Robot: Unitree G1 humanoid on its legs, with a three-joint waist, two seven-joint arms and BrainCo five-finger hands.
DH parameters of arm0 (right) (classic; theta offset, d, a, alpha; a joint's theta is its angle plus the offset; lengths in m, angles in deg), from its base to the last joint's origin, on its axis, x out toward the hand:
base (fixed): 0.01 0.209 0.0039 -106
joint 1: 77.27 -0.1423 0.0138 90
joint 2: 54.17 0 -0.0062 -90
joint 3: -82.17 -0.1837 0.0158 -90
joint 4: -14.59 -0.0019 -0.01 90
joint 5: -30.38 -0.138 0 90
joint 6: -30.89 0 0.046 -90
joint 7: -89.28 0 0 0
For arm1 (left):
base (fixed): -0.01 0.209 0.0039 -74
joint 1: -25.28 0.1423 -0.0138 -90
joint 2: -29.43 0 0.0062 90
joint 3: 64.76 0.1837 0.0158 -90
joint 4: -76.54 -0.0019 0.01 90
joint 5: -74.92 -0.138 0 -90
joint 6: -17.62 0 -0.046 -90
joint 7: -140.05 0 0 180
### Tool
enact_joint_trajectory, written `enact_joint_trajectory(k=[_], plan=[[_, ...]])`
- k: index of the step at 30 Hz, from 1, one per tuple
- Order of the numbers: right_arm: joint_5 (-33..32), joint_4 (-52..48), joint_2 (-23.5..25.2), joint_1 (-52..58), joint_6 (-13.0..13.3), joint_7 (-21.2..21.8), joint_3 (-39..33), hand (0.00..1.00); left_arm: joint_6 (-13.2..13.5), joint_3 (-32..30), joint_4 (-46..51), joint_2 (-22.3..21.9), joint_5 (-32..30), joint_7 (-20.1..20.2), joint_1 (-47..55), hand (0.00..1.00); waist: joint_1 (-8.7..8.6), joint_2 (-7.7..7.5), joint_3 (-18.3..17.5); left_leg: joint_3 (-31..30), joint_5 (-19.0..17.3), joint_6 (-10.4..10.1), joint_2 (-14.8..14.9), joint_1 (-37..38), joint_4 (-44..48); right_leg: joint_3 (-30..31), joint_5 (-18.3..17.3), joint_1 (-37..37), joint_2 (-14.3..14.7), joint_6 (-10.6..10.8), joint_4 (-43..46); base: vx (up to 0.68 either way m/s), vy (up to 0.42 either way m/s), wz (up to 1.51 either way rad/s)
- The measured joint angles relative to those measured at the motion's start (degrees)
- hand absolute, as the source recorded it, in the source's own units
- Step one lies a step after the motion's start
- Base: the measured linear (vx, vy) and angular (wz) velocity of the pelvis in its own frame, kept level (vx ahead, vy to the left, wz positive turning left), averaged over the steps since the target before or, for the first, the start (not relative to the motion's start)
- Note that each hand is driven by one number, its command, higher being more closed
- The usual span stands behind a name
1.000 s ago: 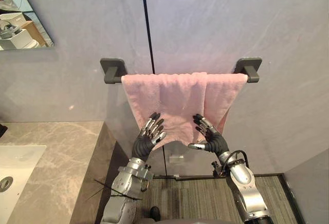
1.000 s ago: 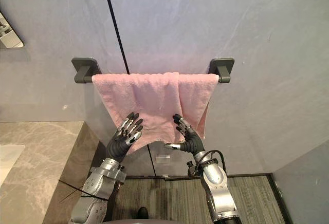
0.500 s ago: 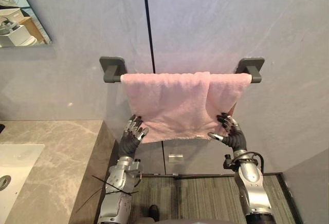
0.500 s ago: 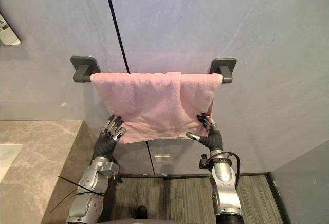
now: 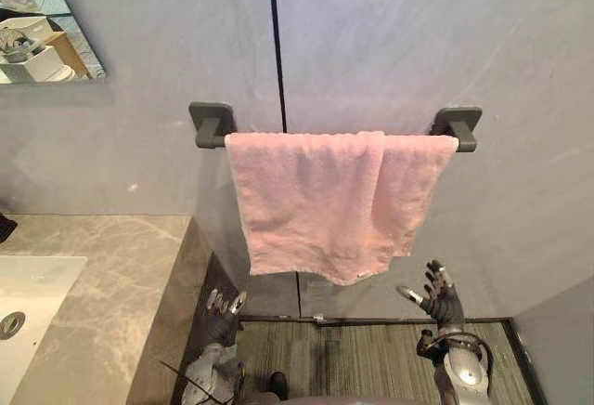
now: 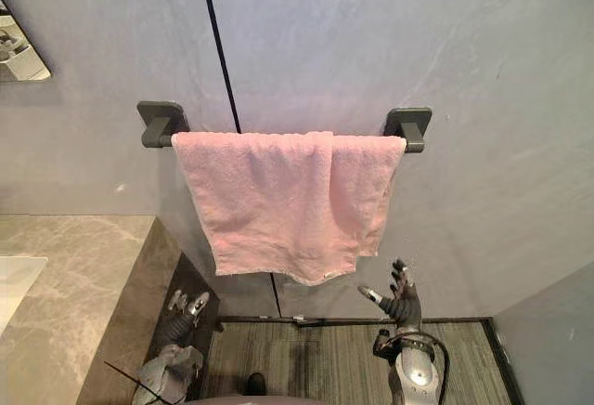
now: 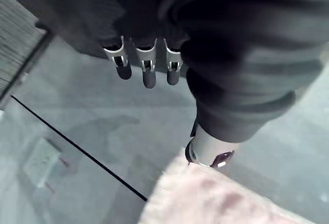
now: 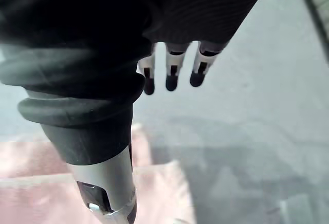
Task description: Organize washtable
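Note:
A pink towel (image 5: 329, 196) hangs folded over a dark grey wall rail (image 5: 212, 123), spread between its two brackets, its lower edge free. Both hands are below it and touch nothing. My left hand (image 5: 223, 306) is low by the counter's end, fingers straight; the left wrist view has its fingers (image 7: 146, 69) extended with the towel's edge (image 7: 216, 198) beyond. My right hand (image 5: 438, 295) is under the towel's right corner, fingers spread and open; the right wrist view has its fingers (image 8: 172, 72) straight with the pink towel (image 8: 154, 188) behind.
A marble counter (image 5: 102, 293) with a white sink (image 5: 23, 298) lies at the left. A mirror (image 5: 42, 24) hangs at the upper left. The wall is grey with a dark vertical seam (image 5: 278, 43). A striped floor mat (image 5: 353, 359) lies below.
Both hands have let go of the towel's lower edge and dropped down away from it. The towel now hangs on the rail with an uneven lower edge.

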Motion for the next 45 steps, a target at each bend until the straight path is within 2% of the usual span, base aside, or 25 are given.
enact_joint_trajectory(k=[3,6,8,10,13,17,22,23,24,26,27,28,29,30,31,32,33,34,36,39,40,41,42,44,45], plan=[[0.0,4.9,0.7,0.3,-0.7,-0.6,0.0,0.00,-0.5,-0.5,-4.5,0.1,-1.7,0.0,0.3,0.00,0.21,0.05,0.0,0.2,-0.3,-0.1,-0.2,0.3,0.0,0.0,-0.6,0.0,-0.1,0.1,0.6,-0.02,0.000,0.00],[0.0,14.1,0.8,-1.7,-0.2,-0.8,-0.1,0.00,-0.2,-2.6,-14.9,0.5,-3.7,-0.1,-2.4,0.00,0.59,-0.09,-0.2,0.8,-0.5,0.0,-0.2,0.6,0.0,0.4,-0.8,0.0,-0.1,0.3,0.6,-0.01,-0.011,-0.07],[-0.2,22.6,0.8,-2.8,-1.1,-1.1,-0.2,0.00,-0.4,-3.9,-22.6,1.2,-7.0,-1.4,-5.3,0.00,1.54,-0.03,-0.2,1.3,-0.7,0.0,-0.2,0.7,0.0,0.8,-0.6,0.0,-0.1,0.2,0.6,0.01,-0.006,-0.09],[-0.3,25.7,0.8,-2.8,-2.0,-1.1,-0.2,0.00,-0.5,-4.9,-25.5,1.8,-8.5,-2.1,-6.1,0.00,1.70,0.02,-0.3,1.5,-0.7,-0.1,-0.2,0.8,0.0,1.1,-0.5,0.0,-0.2,0.4,0.5,0.02,-0.010,-0.09],[-0.8,26.9,0.7,-3.0,-2.2,-1.7,-0.5,0.00,-0.3,-5.5,-27.7,2.2,-8.5,-2.9,-6.6,0.00,1.74,-0.07,-0.1,2.7,-1.1,-0.3,-0.1,0.9,0.0,2.3,-0.5,-0.7,-0.2,0.5,1.1,0.02,-0.013,-0.21],[-0.7,28.8,0.2,-7.3,-2.2,-2.8,-0.4,0.00,-0.3,-4.8,-30.1,2.9,-10.7,-3.9,-9.3,0.00,3.04,-0.64,1.0,4.8,-1.6,-0.1,-0.2,0.1,0.0,5.2,-2.9,-5.3,-1.0,1.0,8.3,0.00,-0.004,-0.28],[-0.7,28.8,-0.2,-9.3,-2.3,-3.2,1.4,0.00,-0.4,-4.3,-30.2,3.9,-13.0,-5.0,-11.1,0.00,3.06,-0.96,1.3,1.0,-1.3,0.1,0.6,-2.9,0.1,9.1,-5.3,-11.4,-0.9,0.5,19.8,-0.02,-0.030,0.41],[-0.6,28.9,-0.3,-9.1,-2.4,-3.2,1.9,0.00,-0.4,-4.3,-30.2,4.3,-13.0,-5.1,-11.1,0.00,3.12,-1.22,1.2,0.2,-0.7,0.0,0.4,-3.6,0.4,12.0,-7.2,-13.2,-1.2,0.2,25.8,0.04,-0.109,0.82],[-0.6,28.9,-0.4,-9.2,-2.4,-3.2,2.3,0.00,-0.5,-4.3,-30.3,4.5,-13.0,-5.2,-11.1,0.00,3.13,-1.76,0.8,-1.1,-0.6,-0.2,0.3,-4.5,1.3,14.3,-7.3,-13.5,-1.3,0.2,28.4,0.05,-0.167,0.78],[-0.7,28.7,-0.6,-10.9,-2.4,-3.3,3.1,0.00,-0.3,-4.4,-30.2,5.2,-13.2,-5.6,-11.4,0.00,3.61,-3.73,0.0,-2.4,0.4,-1.2,0.0,-7.7,4.9,18.9,-9.7,-13.8,0.0,0.4,27.6,0.04,-0.220,0.59],[-0.7,28.5,-0.9,-11.8,-2.4,-3.3,3.5,0.00,-0.4,-4.4,-30.2,5.2,-13.4,-6.0,-11.5,0.00,4.33,-3.53,0.2,-2.3,0.4,-1.3,0.1,-8.6,5.7,19.2,-10.7,-13.8,0.1,0.3,26.8,-0.04,-0.255,0.24],[-0.7,28.3,-1.7,-13.4,-2.3,-3.3,3.8,0.00,-0.4,-4.4,-30.2,4.8,-13.4,-6.3,-11.8,0.00,4.86,-3.07,0.5,-2.2,0.5,-1.3,0.5,-10.7,7.4,18.8,-12.8,-13.6,0.3,-0.3,24.6,-0.13,-0.276,0.09],[-0.7,28.0,-2.7,-15.4,-2.3,-3.4,4.0,0.00,-0.4,-4.3,-30.3,4.2,-13.4,-6.5,-12.5,0.00,5.64,-1.81,1.3,-2.6,0.8,-1.8,1.1,-12.6,8.8,17.7,-14.4,-13.1,1.3,-1.7,22.5,-0.20,-0.299,0.25],[-0.7,27.9,-3.6,-16.1,-2.2,-3.4,4.0,0.00,-0.4,-4.0,-30.4,3.1,-13.4,-6.6,-13.1,0.00,5.42,0.21,2.0,-4.2,1.5,-2.7,2.2,-13.5,9.1,16.5,-14.1,-13.1,2.3,-2.3,22.2,-0.15,-0.191,0.46],[-0.7,27.8,-4.3,-16.1,-2.2,-3.4,4.0,0.00,-0.4,-3.7,-30.4,2.6,-13.4,-6.6,-13.2,0.00,5.34,0.89,2.2,-5.4,2.0,-3.3,2.8,-14.2,9.0,15.1,-14.0,-13.1,3.0,-2.5,22.1,-0.23,-0.175,0.79],[-0.5,27.9,-4.9,-15.9,-2.2,-3.5,3.9,0.00,-0.3,-3.6,-30.3,2.1,-13.4,-6.6,-13.2,0.00,5.21,2.50,2.3,-6.3,4.3,-3.5,3.5,-14.4,7.7,12.4,-13.7,-13.2,4.0,-3.2,22.5,-0.23,-0.156,1.00],[0.0,27.9,-5.3,-15.4,-2.2,-3.7,3.9,0.00,-0.3,-3.3,-30.3,1.8,-13.5,-6.7,-13.1,0.00,4.32,3.44,2.2,-3.3,3.8,-1.7,4.0,-14.4,5.7,9.0,-13.0,-13.0,4.3,-4.5,21.5,-0.27,-0.182,1.09],[0.2,28.1,-5.1,-15.3,-2.3,-3.9,3.7,0.00,-0.3,-3.4,-30.2,2.0,-13.6,-6.6,-13.3,0.00,4.12,3.00,2.6,0.0,2.7,-0.4,4.6,-15.3,7.4,7.0,-12.3,-13.1,3.4,-5.7,20.9,-0.18,-0.141,0.89],[0.5,28.1,-4.9,-15.0,-2.4,-4.6,3.7,0.00,-0.3,-3.3,-30.1,2.9,-14.3,-6.5,-13.4,0.00,4.13,0.88,3.5,5.9,0.7,-1.7,3.9,-15.3,17.6,4.4,-10.6,-13.2,0.7,-6.2,19.6,-0.11,-0.131,0.65],[1.1,28.1,-4.7,-15.0,-2.4,-4.7,3.8,0.00,-0.3,-3.4,-30.2,2.8,-15.2,-6.5,-13.4,0.00,3.77,1.14,3.4,6.0,-8.5,-2.7,4.4,-14.4,25.3,1.7,-9.3,-14.5,0.0,-6.1,19.3,-0.10,0.001,0.55],[1.4,28.4,-4.3,-14.9,-2.4,-4.7,3.6,0.00,-0.4,-3.7,-30.4,2.8,-15.3,-6.4,-13.3,0.00,3.06,1.67,3.2,6.9,-13.0,-2.4,5.9,-14.3,30.1,0.0,-9.3,-14.7,0.0,-6.1,19.9,-0.13,0.089,0.41],[1.4,28.7,-4.2,-14.8,-2.4,-4.7,3.6,0.00,-0.5,-3.9,-30.8,2.8,-15.3,-6.4,-13.3,0.00,2.96,2.32,2.9,8.3,-14.9,-2.3,7.0,-14.0,32.5,-1.1,-9.3,-14.6,0.1,-6.1,20.4,-0.08,0.098,0.48],[1.5,29.3,-4.7,-14.7,-2.5,-4.7,3.3,0.00,-0.8,-3.7,-31.7,2.5,-15.6,-6.3,-13.4,0.00,2.63,3.41,2.5,11.2,-15.8,-2.2,8.1,-14.2,31.6,-3.6,-9.0,-14.3,1.0,-5.8,21.9,-0.06,0.058,0.79],[1.5,31.2,-3.9,-14.8,-2.5,-4.7,2.3,0.00,-1.0,-0.3,-32.8,4.6,-17.4,-6.1,-13.5,0.00,0.39,1.36,0.9,9.7,-11.3,-1.7,3.9,-10.5,18.5,-4.1,-8.4,-13.1,-0.3,-4.0,15.4,-0.03,0.056,1.02],[1.5,32.1,-3.6,-14.9,-2.4,-4.8,1.8,0.00,-1.3,0.9,-33.8,5.7,-18.6,-6.1,-13.9,0.00,-0.17,0.92,0.8,9.2,-8.9,-1.8,2.4,-7.4,11.6,-6.1,-6.0,-11.5,-0.8,-3.9,12.0,0.02,0.077,0.67]])
